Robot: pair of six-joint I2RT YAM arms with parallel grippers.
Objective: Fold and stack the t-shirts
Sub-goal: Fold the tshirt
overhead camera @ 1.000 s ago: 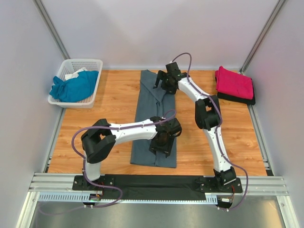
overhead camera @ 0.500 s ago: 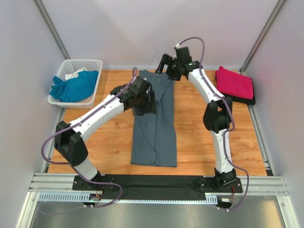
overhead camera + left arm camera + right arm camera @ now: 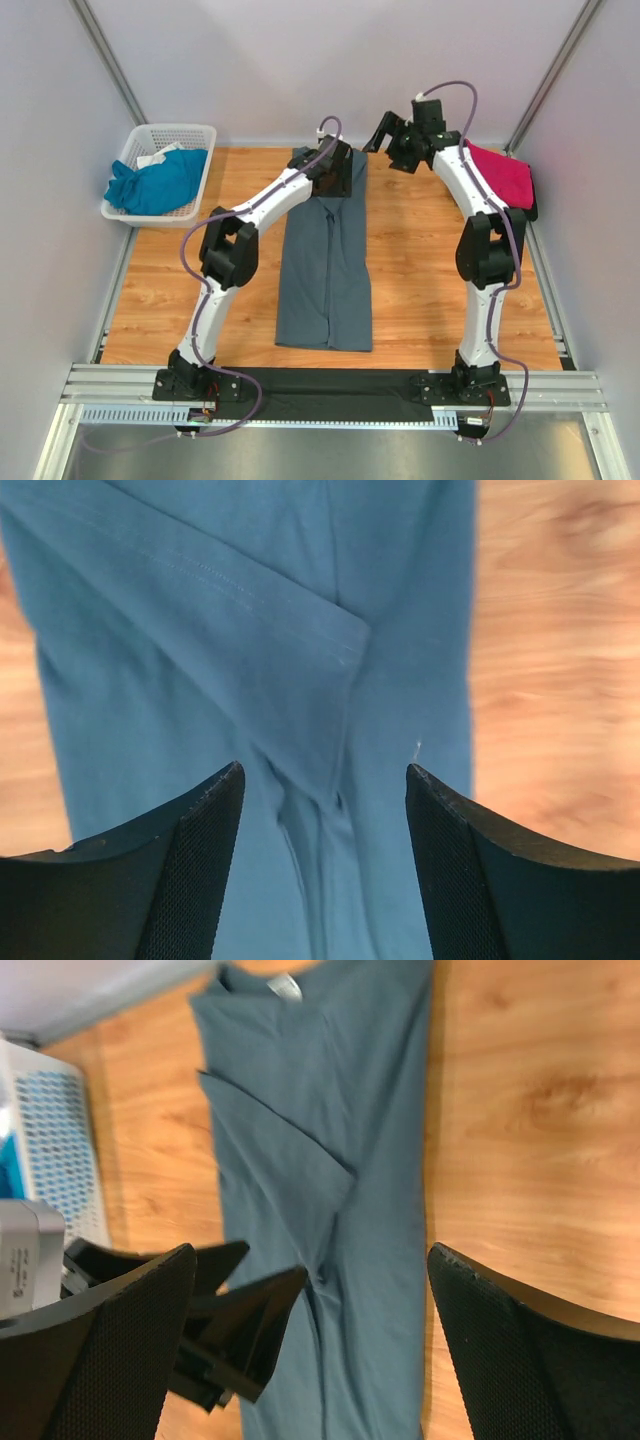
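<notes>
Wooden tabletop [image 3: 420,290] is carrying the slate-grey t-shirt [image 3: 325,270], lying down its middle as a long folded strip. Over its far end the left fingers [image 3: 190,880] are hovering spread wide, gripping nothing, while the right fingers [image 3: 100,1360] are hanging fully spread near that end, empty.

- The left arm [image 3: 270,198] and right arm [image 3: 462,172] are showing smooth white link shells, joined by chunky black joint housings.
- A thin purple cable [image 3: 182,245] is looping along each arm (glossy, loosely slung).
- The fingers [image 3: 195,880] of the left gripper [image 3: 323,771] are looking black and wedge-shaped, with fine mesh-textured pads.
- The right gripper [image 3: 310,1252] is showing matching black textured fingers.
</notes>
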